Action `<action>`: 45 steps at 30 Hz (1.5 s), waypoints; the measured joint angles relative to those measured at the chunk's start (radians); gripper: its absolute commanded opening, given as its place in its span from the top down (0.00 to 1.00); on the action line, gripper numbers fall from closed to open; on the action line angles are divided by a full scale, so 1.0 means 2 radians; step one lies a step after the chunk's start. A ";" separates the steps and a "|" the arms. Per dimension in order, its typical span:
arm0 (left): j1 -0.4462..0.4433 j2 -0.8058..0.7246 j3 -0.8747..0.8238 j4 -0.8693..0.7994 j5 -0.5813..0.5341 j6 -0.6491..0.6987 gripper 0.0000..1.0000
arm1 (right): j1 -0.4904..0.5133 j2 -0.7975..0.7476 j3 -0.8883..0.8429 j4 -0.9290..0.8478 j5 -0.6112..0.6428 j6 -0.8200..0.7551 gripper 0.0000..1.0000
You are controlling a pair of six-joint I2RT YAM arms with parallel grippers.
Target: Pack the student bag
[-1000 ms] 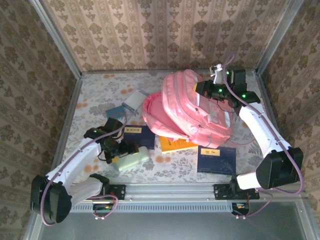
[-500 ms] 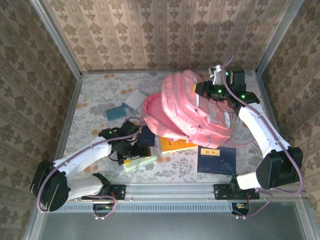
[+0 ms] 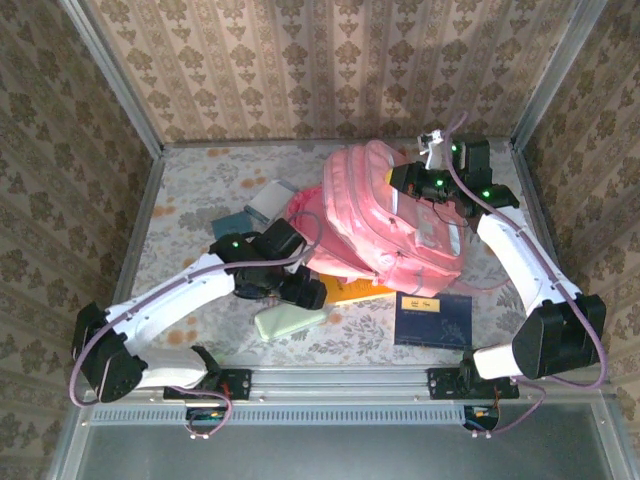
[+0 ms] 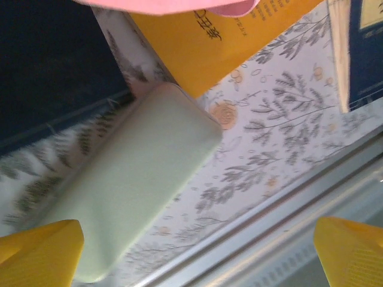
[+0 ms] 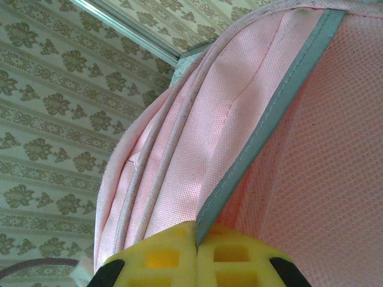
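The student bag is a big pink backpack lying at the back right of the table, its mouth facing left. My right gripper is at the bag's top edge, shut on the grey trim of the pink fabric; its yellow jaws meet with the trim pinched between them. My left gripper hangs open just left of the bag's mouth, above a pale green case. In the left wrist view the case lies flat near the left fingertip, and nothing is gripped between the fingers of the left gripper.
An orange book pokes out from under the bag. One dark blue book lies front right; another dark book sits beside the case. Pale blue items lie back left. A metal rail runs along the near edge.
My left arm has swung right toward the bag's mouth, and the green case has slid a little right. The right gripper has held still on the bag.
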 measured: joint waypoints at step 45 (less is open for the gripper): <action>-0.066 0.249 -0.007 0.039 -0.085 0.157 0.12 | 0.000 -0.004 -0.001 0.000 -0.004 0.000 1.00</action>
